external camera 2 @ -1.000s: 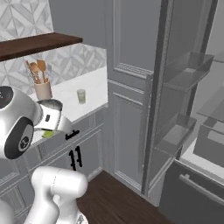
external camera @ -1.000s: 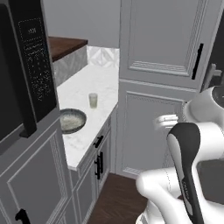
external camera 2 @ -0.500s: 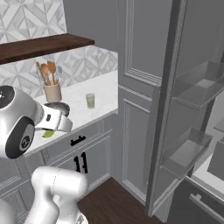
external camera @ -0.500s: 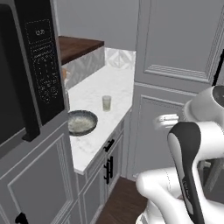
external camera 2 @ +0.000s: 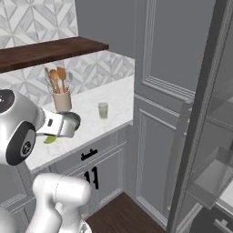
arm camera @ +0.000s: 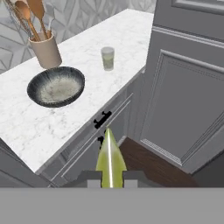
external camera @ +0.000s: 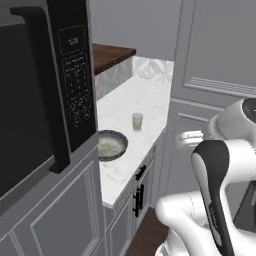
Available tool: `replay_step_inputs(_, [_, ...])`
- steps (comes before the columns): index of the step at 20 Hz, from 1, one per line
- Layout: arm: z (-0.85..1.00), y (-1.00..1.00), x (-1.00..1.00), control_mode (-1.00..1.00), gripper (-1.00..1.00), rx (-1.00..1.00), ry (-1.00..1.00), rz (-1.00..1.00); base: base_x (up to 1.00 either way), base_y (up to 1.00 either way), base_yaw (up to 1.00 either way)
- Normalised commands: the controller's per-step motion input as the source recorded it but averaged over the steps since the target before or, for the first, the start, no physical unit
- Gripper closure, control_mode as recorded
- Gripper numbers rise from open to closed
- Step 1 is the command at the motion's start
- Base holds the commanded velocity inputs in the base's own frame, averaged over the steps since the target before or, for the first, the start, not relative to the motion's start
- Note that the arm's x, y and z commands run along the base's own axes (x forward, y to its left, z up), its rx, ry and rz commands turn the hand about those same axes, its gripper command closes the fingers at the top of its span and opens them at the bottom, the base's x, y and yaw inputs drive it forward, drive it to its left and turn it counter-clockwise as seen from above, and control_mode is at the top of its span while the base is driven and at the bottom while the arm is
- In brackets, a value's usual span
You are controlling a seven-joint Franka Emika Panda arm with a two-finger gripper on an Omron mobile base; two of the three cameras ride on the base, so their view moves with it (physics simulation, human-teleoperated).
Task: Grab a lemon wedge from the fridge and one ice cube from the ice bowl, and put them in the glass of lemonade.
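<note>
1 lemon wedge [arm camera: 110, 159] sits clamped in the gripper [arm camera: 110, 178], glass of lemonade [arm camera: 107, 58] well ahead.

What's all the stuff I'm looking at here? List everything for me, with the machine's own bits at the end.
lemon wedge: one, yellow-green, held between the tool's tips.
glass of lemonade: one, clear with pale yellow-green drink, on the counter near its front edge.
ice bowl: one, dark rim, speckled grey-white inside, on the counter beside the pot.
pot of wooden spoons: one, beige, at the back of the counter by the tiled wall.
counter: one, white marble, over grey cabinets with black handles.
shelf: one, dark wood, above the counter.
microwave: one, black, at the left.
fridge: one, dark grey, door open, at the right.
tool: one, shut on the wedge.
arm: one, white with dark joints.
</note>
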Motion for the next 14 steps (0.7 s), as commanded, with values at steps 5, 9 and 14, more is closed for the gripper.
replay_step_inputs(5, [0.0, 0.0, 0.0, 1.0, 1.0, 0.0, 0.0, 0.0, 0.51, 0.3, -0.04])
replay_step_inputs(9, [0.0, 0.0, 0.0, 1.0, 1.0, 0.0, 0.0, 0.0, 0.98, -0.05, -0.06])
replay_step_inputs(14, [0.0, 0.0, 0.0, 1.0, 1.0, 0.0, 0.0, 0.0, 0.39, -0.07, -0.01])
